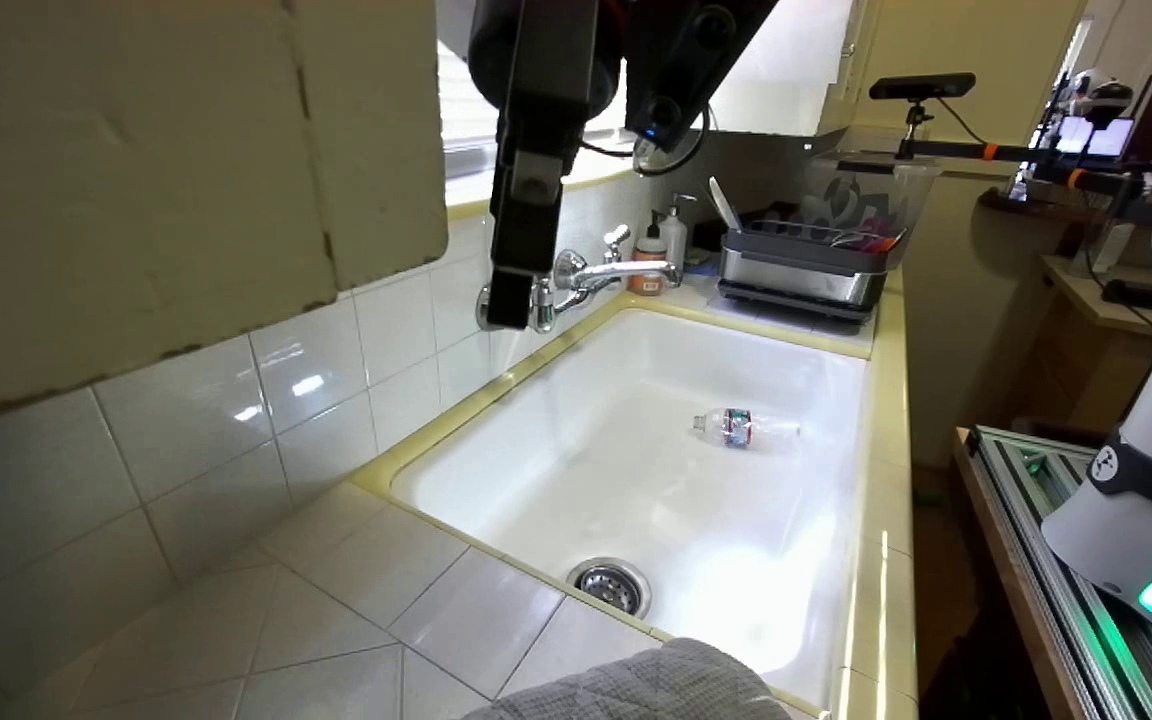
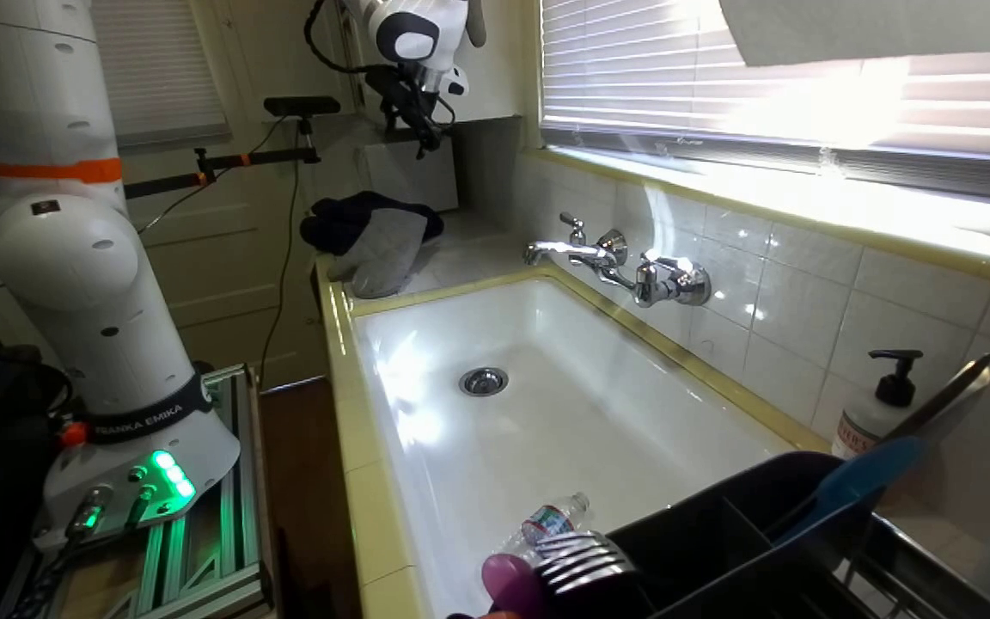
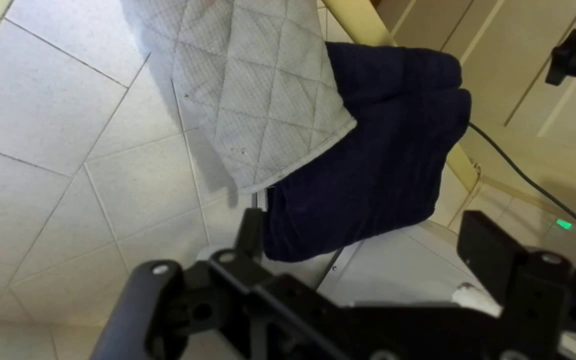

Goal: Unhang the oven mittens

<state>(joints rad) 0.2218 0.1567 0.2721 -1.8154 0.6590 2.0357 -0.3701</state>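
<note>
Claw point(image 3: 365, 232) released: jaws spread wide, hanging above the tabletop point(image 3: 140, 185), blocky black pads point(image 3: 490, 250) well apart. Below it, oven mitten point(image 3: 268, 85): off-white padded fabric, diamond-quilted, few dark specks, straight hemmed cuff. Lies on the tabletop beside the sink point(image 2: 615, 387), rounded end just beside the sink rim, cuff over a folded navy cloth point(image 3: 368, 165), plush, fat rounded folds. Cloth overlaps the tabletop's yellow edge trim point(image 3: 360, 20) on the robot base point(image 1: 1126, 500) side. Tabletop is glossy ceramic tile, diagonal joints. Sink: smooth white, rounded corners, round metal drain point(image 2: 484, 382) at the mitten end. Clear plastic bottle point(image 1: 741, 428) on its side inside, toward the opposite end. Chrome tap point(image 1: 626, 270) on the tiled wall point(image 1: 316, 360). Past that far end: boxy steel-and-black dish rack point(image 1: 801, 270), cylindrical soap bottles point(image 1: 650, 265) beside it.
</note>
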